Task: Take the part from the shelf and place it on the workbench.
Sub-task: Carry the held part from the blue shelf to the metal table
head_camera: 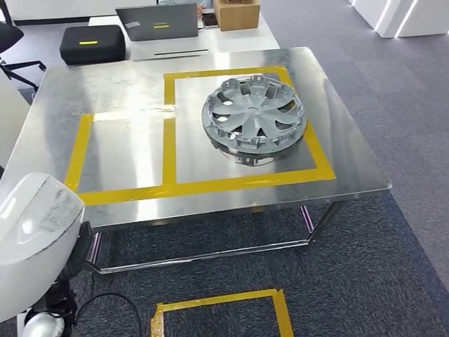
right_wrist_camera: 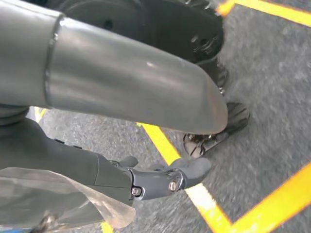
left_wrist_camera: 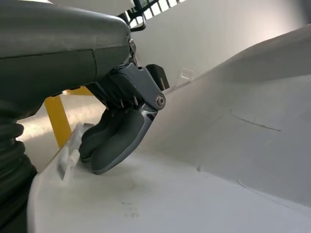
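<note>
The left hand (left_wrist_camera: 117, 131) presses its dark fingers (left_wrist_camera: 110, 145) together against a white moulded part (left_wrist_camera: 220, 160), seen close up in the left wrist view; whether it truly grips the part I cannot tell. From the head view, that white part (head_camera: 31, 239) shows at the lower left, short of the worktop (head_camera: 132, 147). The right hand (right_wrist_camera: 161, 179) hangs over grey carpet (right_wrist_camera: 271, 97) crossed by yellow tape (right_wrist_camera: 165, 145), fingers extended and holding nothing. On the worktop, a silver wheel cover (head_camera: 254, 116) lies flat inside the right taped square (head_camera: 169, 133).
</note>
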Action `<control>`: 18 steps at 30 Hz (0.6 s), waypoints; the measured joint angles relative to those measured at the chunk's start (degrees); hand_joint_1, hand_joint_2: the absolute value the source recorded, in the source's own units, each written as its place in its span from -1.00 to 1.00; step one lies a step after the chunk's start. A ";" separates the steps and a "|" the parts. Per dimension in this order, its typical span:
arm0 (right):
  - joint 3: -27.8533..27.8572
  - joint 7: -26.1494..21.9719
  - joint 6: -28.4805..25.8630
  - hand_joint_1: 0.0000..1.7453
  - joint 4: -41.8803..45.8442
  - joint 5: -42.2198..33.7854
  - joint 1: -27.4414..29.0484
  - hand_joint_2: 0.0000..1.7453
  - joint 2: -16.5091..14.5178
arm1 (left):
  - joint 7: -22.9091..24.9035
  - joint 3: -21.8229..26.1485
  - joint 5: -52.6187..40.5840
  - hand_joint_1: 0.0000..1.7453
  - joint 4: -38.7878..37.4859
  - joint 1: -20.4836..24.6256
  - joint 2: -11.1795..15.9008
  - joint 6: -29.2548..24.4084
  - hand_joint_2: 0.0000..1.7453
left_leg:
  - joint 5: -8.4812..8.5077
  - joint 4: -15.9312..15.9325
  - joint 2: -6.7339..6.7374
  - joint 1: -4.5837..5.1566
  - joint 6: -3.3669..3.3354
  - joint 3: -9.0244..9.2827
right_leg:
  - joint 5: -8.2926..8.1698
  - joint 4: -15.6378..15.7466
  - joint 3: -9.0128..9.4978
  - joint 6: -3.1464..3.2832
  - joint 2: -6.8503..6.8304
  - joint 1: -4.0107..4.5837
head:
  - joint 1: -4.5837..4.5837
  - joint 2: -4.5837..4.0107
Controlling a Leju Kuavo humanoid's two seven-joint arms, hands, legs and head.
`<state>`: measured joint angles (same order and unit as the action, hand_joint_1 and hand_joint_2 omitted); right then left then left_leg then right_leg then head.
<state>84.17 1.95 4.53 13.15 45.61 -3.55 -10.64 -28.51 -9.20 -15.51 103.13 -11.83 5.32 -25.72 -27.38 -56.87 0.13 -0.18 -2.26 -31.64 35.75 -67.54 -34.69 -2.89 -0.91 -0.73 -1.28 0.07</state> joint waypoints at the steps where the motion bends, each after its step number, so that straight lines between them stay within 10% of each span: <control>1: 0.00 0.03 0.00 -1.00 -0.01 0.00 0.10 -1.00 0.00 | 0.01 0.00 0.00 1.00 -0.01 -0.01 -0.01 0.02 1.00 | -0.14 -0.02 -0.48 0.00 -0.12 0.07 | 1.03 -3.65 -2.28 -0.08 0.50 -0.01 | 0.02 0.00; 3: 0.00 0.07 -0.01 -1.00 0.00 0.01 0.32 -1.00 0.01 | 0.02 -0.01 0.01 1.00 -0.01 -0.08 -0.01 0.05 1.00 | -0.50 -0.05 -1.47 0.02 -0.10 0.48 | -0.27 -5.42 -4.32 -0.10 0.77 0.00 | 0.02 0.00; 7: -0.01 0.01 -0.03 -1.00 0.01 -0.01 0.46 -1.00 0.06 | 0.02 0.01 0.01 1.00 -0.01 -0.09 -0.01 0.08 1.00 | -1.82 -0.22 -2.82 0.08 0.81 1.95 | -8.04 7.74 0.89 0.41 1.78 -0.05 | 0.06 0.01; 13: 0.00 0.00 0.00 -1.00 0.00 -0.01 0.47 -1.00 -0.04 | 0.03 -0.08 -0.02 1.00 0.01 0.02 -0.01 0.04 1.00 | -4.15 -3.22 -2.02 0.01 2.76 1.15 | -6.73 10.50 3.61 2.50 1.54 -0.23 | -0.63 0.00; 16: 0.00 -0.02 -0.03 -1.00 0.01 0.01 0.56 -1.00 -0.03 | 0.03 -0.09 -0.01 1.00 0.00 0.04 0.05 0.04 1.00 | -8.03 -14.44 -0.87 -0.27 3.52 -5.21 | -5.73 10.60 4.73 3.05 0.93 -0.16 | -1.00 0.00; 18: 0.00 0.00 -0.03 -1.00 0.01 0.00 0.61 -1.00 -0.02 | 0.03 -0.10 0.00 1.00 -0.01 -0.09 0.05 0.04 1.00 | -7.09 -17.58 -0.84 -0.34 3.53 -7.99 | -4.87 10.59 5.76 3.00 0.68 -0.08 | -1.01 0.00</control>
<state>84.17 1.94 4.50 13.16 45.61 -2.94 -10.67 -28.48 -9.29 -15.51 103.12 -11.92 5.37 -25.68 -34.47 -74.45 -0.71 -0.52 1.27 -39.63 30.88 -56.95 -28.93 0.11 -0.23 -0.81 -2.30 0.07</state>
